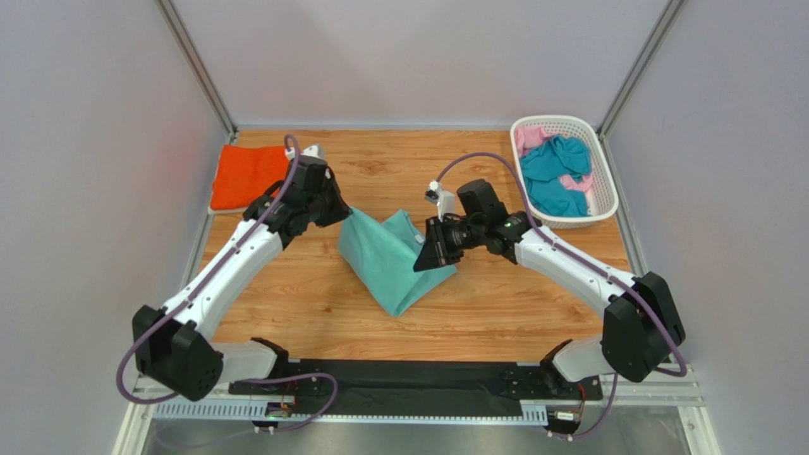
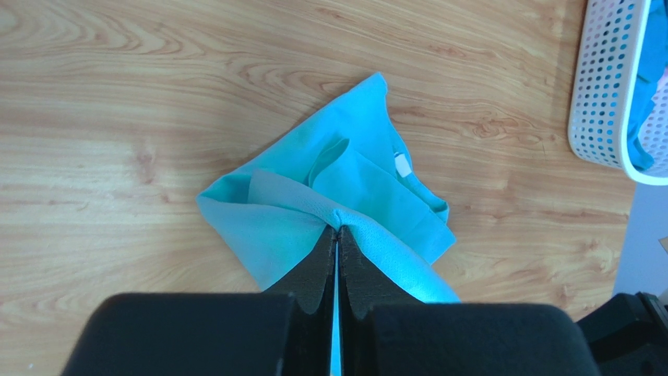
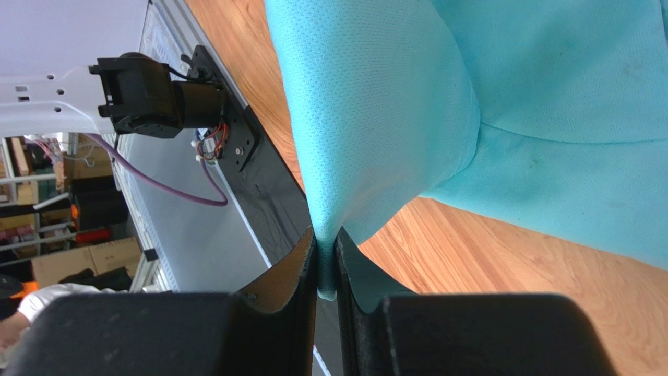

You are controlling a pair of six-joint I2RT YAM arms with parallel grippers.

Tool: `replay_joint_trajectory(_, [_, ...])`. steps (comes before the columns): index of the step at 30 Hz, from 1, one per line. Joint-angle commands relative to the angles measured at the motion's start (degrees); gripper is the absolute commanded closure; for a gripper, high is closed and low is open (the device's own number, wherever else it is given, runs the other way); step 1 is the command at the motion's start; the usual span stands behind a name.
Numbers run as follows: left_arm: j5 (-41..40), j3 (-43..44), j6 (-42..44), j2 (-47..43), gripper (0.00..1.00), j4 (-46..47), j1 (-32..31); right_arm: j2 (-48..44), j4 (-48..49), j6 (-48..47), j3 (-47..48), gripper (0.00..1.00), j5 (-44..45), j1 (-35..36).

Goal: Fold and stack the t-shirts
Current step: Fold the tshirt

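A light mint-green t-shirt (image 1: 391,258) lies partly lifted in the middle of the table. My left gripper (image 1: 340,210) is shut on its upper left corner; in the left wrist view a pinched fold of cloth (image 2: 338,224) bulges at the fingertips. On the shirt's right edge my right gripper (image 1: 424,256) is shut too, with a thick fold (image 3: 325,258) clamped between the jaws in the right wrist view. An orange t-shirt (image 1: 247,176) lies folded at the far left. Teal (image 1: 556,176) and pink (image 1: 534,138) t-shirts sit crumpled in the basket.
A white slotted basket (image 1: 600,194) stands at the far right of the table. Grey walls close the table on three sides. The arms' bases and a black rail (image 1: 408,384) run along the near edge.
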Motion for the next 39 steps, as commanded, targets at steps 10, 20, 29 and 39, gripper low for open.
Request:
replay_joint_trajectory(10, [2.98,12.47,2.82,22.35,1.0,10.59,-1.61,2.19,3.9,3.88,-4.36,0.85,-2.83,-10.2])
replay_joint_trajectory(20, [4.3,21.36,4.14,38.08,1.0,11.21,-2.31,11.95,3.99,1.25,-4.8,0.84,-2.22,-17.59])
replay_joint_trajectory(29, [7.81,24.08,7.56,45.03,1.0,14.11,-3.54,13.62,4.43,0.81,-8.22,0.82,4.81,-18.38])
replay_joint_trajectory(39, [8.69,22.16,10.73,43.9,1.0,17.27,-5.39,10.73,5.04,0.28,-9.1,0.73,6.23,-18.3])
